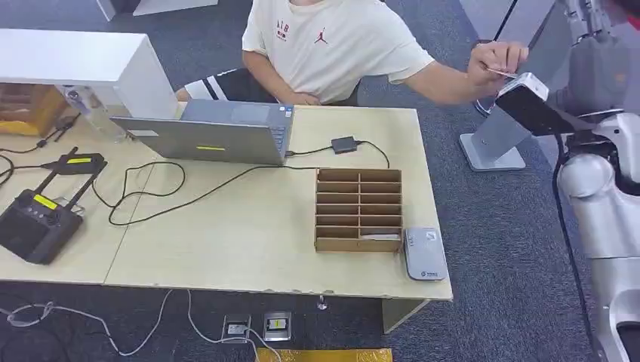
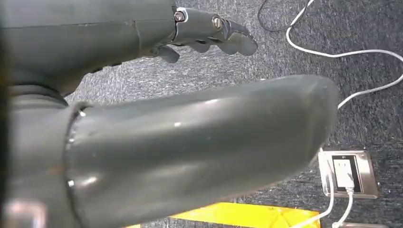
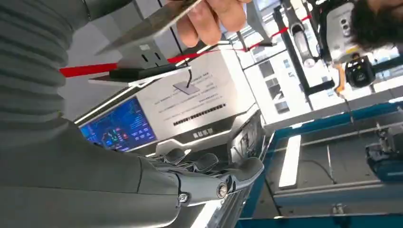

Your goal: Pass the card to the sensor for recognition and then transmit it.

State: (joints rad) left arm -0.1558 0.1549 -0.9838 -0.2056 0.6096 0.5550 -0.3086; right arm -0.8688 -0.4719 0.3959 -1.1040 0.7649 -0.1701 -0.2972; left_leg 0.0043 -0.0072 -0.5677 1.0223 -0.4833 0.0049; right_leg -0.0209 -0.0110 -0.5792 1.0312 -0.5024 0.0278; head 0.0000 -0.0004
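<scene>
Beyond the table's (image 1: 249, 241) far right corner, a seated person's hand (image 1: 494, 60) holds the card (image 1: 501, 73) to the left of the right robot hand (image 3: 209, 178), whose fingers are spread and empty. Hanging over the carpet, the left robot hand (image 2: 209, 33) is likewise loosely open, while the grey card sensor (image 1: 424, 254) lies beside the wooden slotted box (image 1: 358, 210).
</scene>
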